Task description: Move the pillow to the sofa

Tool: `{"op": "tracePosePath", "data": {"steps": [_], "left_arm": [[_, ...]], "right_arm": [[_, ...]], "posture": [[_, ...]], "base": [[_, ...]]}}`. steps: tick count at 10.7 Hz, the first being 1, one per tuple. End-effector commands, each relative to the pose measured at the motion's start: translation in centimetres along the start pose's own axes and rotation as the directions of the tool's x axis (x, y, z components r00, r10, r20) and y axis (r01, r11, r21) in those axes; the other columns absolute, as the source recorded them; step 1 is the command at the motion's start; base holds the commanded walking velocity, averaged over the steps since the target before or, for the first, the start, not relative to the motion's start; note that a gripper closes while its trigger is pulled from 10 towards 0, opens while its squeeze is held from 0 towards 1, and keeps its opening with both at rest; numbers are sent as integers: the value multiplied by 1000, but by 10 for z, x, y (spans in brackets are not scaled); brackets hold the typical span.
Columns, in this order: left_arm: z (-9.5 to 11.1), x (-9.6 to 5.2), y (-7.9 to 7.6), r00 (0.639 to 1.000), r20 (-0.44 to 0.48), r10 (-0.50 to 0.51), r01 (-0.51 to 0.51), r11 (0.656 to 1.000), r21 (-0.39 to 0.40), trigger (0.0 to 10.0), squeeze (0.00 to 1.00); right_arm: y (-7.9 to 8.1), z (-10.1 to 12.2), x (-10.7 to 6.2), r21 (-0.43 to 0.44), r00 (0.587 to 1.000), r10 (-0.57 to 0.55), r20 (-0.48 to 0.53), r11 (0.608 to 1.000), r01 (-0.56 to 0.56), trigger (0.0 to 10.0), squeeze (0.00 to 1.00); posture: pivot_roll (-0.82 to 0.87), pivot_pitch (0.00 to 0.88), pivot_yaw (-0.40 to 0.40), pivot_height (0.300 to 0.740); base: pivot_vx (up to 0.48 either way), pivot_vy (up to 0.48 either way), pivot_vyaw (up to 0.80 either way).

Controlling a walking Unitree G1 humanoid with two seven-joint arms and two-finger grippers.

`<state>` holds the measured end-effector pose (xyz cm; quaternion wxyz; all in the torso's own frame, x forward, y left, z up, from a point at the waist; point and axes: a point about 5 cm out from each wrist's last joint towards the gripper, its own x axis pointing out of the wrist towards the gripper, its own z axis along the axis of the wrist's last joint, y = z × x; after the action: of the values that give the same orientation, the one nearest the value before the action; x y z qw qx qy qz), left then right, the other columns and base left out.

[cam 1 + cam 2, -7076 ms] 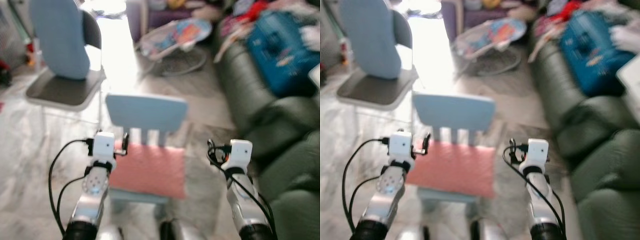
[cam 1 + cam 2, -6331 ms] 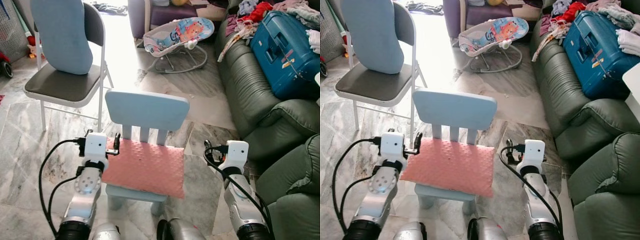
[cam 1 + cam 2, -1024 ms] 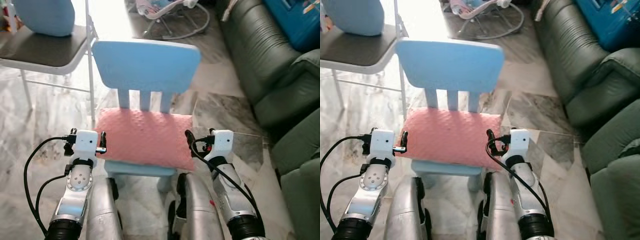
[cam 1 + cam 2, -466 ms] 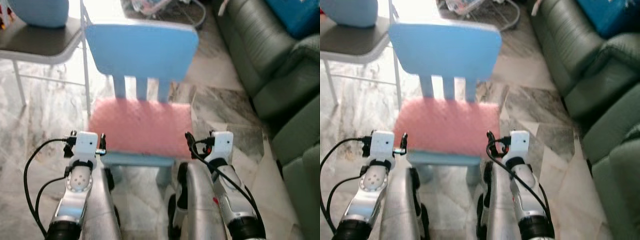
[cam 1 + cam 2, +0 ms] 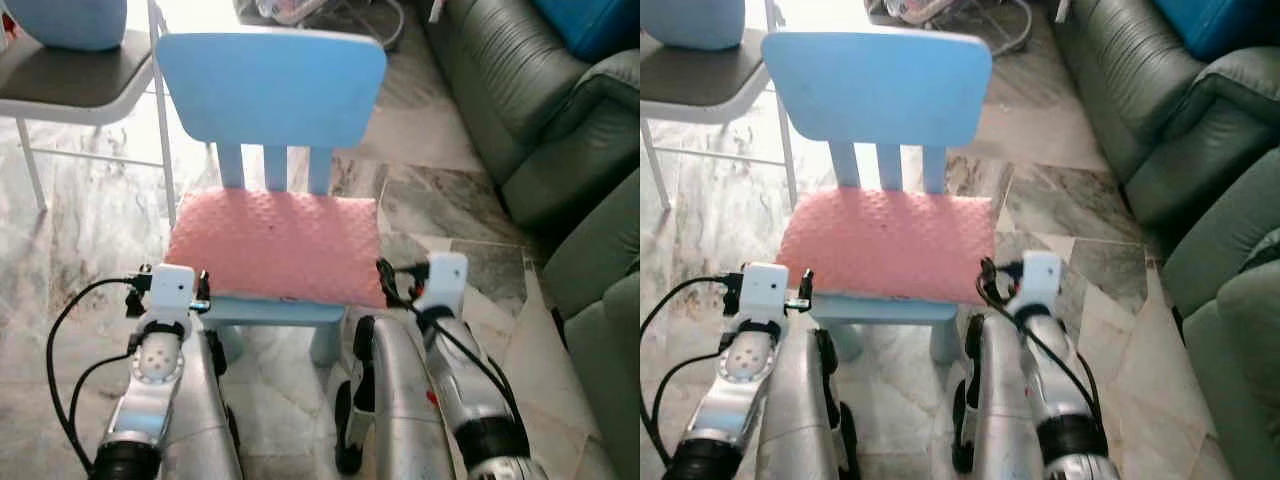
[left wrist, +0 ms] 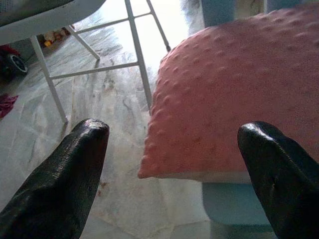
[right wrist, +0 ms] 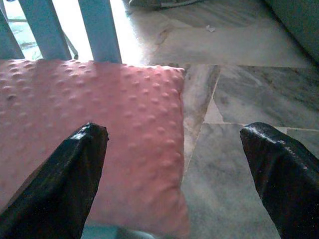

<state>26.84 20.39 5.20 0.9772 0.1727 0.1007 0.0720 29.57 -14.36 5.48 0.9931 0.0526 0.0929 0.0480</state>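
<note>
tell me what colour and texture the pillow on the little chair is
Pink, with raised dots; the soft pink dotted pillow shows best in the left wrist view.

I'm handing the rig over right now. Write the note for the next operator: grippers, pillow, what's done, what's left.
Left gripper: open, at the pillow's left front corner, not gripping.
Right gripper: open, at the pillow's right front corner, not gripping.
Pink pillow: lying flat on the seat of the small blue chair, untouched.
Green sofa: to the robot's right.
Done: robot stands at the chair, a gripper on each side of the pillow.
Left: close on the pillow, lift it, turn right, set it on the sofa.
</note>
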Motion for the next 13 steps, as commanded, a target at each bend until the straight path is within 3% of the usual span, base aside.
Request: {"op": "tracePosePath", "data": {"steps": [1, 2, 3, 4, 7, 10, 13], "left_arm": [[-4, 0, 9, 1000, -26, 13, -12, 1000, 17, 10000, 0], [-6, 2, 15, 999, -40, 19, -17, 999, 29, 10000, 0], [-4, 5, 27, 999, -49, 5, -3, 999, 43, 10000, 0], [-2, 8, 30, 999, -53, 3, 0, 999, 44, 10000, 0], [18, 26, 22, 999, -11, -31, 32, 996, 78, 10000, 0], [19, 30, 27, 999, -4, 34, -34, 999, 32, 10000, 0], [36, 45, 39, 990, 35, 133, -133, 991, -18, 10000, 0]], "right_arm": [[-3, 2, 2, -22, 1000, 4, -6, 1000, -4, 10000, 0], [-4, 7, 7, -40, 1000, 22, 4, 999, -22, 10000, 0], [-6, 15, 11, -29, 998, 65, -5, 997, -65, 10000, 0], [-9, 12, 11, -46, 998, 34, -51, 998, -36, 10000, 0], [-4, 18, 16, -3, 995, 86, -46, 996, -86, 10000, 0], [4, 20, 14, 31, 992, 119, -34, 993, -118, 10000, 0], [24, 27, 25, 73, 967, 256, 1, 964, -255, 10000, 0]], "posture": [[22, 238, -64, 503], [21, 258, -66, 503], [24, 331, -79, 503], [24, 350, -87, 503], [-14, 434, -115, 494], [-41, 471, -144, 459], [-25, 490, -153, 459]], "base": [[0, 0, 0], [0, 0, 0], [0, 0, 0], [0, 0, 0], [0, 0, 0], [0, 0, 0], [0, 0, 0]]}}
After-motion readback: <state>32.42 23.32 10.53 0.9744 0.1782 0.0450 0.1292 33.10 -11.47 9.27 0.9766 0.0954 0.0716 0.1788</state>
